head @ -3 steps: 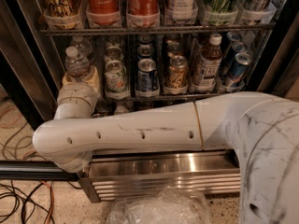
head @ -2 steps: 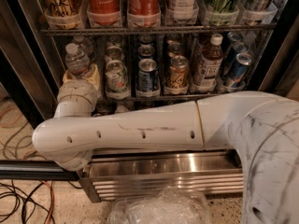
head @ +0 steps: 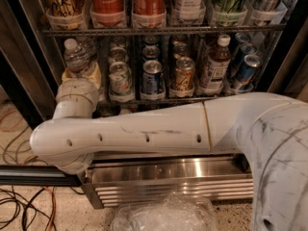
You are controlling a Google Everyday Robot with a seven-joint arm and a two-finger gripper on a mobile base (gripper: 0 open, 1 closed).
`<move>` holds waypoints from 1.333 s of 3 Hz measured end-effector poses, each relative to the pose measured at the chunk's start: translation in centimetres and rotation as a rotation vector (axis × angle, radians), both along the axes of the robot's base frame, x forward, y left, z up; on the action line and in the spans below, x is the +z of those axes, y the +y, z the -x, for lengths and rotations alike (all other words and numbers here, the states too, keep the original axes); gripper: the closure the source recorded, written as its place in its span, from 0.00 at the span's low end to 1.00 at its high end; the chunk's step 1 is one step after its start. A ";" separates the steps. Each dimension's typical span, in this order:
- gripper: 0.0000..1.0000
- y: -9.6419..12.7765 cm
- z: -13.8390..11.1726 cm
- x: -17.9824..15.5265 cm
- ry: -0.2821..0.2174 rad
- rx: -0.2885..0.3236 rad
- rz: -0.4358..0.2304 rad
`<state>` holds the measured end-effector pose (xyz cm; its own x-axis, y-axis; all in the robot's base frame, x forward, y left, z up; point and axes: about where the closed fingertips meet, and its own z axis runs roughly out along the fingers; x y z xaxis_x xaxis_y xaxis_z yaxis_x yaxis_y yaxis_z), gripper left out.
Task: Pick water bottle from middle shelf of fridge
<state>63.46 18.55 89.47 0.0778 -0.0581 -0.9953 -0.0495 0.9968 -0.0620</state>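
The water bottle (head: 78, 57), clear ribbed plastic with a white cap, stands at the left end of the middle shelf (head: 159, 101) of the fridge (head: 168, 177). My gripper (head: 81, 75) reaches in from below. Its pale yellow fingers (head: 97, 74) hug the bottle's lower half on both sides, shut on it. My white wrist (head: 77, 97) sits right under the bottle and hides its base. My arm (head: 159, 134) runs across the front of the fridge from the right.
Several cans (head: 152, 78) stand to the right of the bottle, then an amber-drink bottle (head: 216, 61) and blue cans (head: 245, 69). A rack with red cola cans (head: 108, 1) hangs close above. Black door frame (head: 24, 81) on the left. Cables (head: 24, 201) and a plastic bag (head: 163, 215) lie on the floor.
The water bottle's top has shifted slightly left and up with my gripper around it. The arm and the cans have hardly moved.
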 end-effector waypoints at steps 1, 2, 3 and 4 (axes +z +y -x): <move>1.00 0.0 0.6 0.4 0.001 0.006 0.000; 1.00 0.0 1.1 0.6 0.002 0.013 -0.006; 1.00 -0.1 1.6 0.6 0.008 0.019 -0.011; 1.00 -0.7 4.2 1.1 0.026 0.084 0.001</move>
